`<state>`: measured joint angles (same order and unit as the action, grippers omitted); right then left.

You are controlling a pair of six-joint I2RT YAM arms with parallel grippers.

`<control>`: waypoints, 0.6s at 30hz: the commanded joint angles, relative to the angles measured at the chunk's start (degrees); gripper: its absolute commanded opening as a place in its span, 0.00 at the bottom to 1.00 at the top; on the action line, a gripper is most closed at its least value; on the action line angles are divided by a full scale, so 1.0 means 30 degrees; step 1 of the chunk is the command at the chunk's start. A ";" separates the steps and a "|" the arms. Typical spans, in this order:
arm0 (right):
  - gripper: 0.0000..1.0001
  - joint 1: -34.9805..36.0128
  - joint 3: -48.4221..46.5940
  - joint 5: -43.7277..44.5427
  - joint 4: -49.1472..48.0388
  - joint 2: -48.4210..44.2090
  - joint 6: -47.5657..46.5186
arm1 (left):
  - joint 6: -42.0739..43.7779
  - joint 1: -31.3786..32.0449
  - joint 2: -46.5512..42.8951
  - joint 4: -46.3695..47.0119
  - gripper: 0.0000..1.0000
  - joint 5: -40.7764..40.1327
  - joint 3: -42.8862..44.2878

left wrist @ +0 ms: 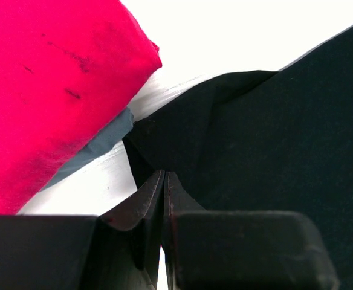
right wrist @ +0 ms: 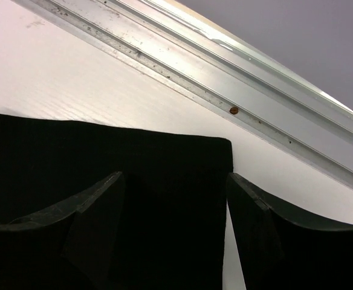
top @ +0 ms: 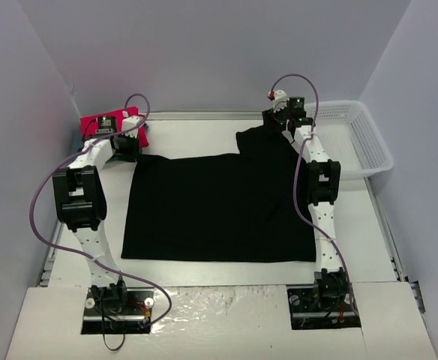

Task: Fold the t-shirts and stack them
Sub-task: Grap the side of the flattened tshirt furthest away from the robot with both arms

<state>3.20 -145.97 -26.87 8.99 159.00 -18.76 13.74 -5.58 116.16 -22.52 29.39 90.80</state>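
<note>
Although the red-pink t-shirt point(left wrist: 49, 90) already lies folded just beyond the left claw point(left wrist: 164, 181) and to its left, with a sliver of the teal-blue t-shirt point(left wrist: 107, 140) showing beneath it, the task looks only partly done. The large black t-shirt point(top: 219, 210) is spread nearly flat on the surface point(top: 196, 139), between the two claws and nearer the arm bases than either, with its near side, sleeve included, already folded in.

The left claw is closed tight, and its wrist view shows a peak of black cloth drawn up into the jaws, so it appears to be pinching that shirt's far left corner. The right claw point(right wrist: 175, 178) hangs over the far right part of the same shirt, where a flap sticks out past the main rectangle. Its jaws stand apart and grip nothing, with the black hem lying below and between them. Beyond that claw runs a metal rail point(right wrist: 237, 78) at the edge of the surface, and to its right sits the white mesh basket point(top: 376, 154).

What seems settled is two shirts stacked; how neatly the teal one is folded cannot be told from the little that shows. What is left, by my reading, is the rest of the work on the black shirt — securing the right corner, folding it down, then setting it on the pile.
</note>
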 commanded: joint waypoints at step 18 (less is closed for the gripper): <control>0.61 -0.0597 -0.1968 -0.0091 -0.0742 0.1346 0.2414 | 0.0694 0.0221 0.0362 -0.0548 0.02 -0.0508 0.0786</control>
<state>2.68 -149.40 -24.10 7.88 162.01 -14.59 14.74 -5.52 117.58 -23.16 28.34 90.80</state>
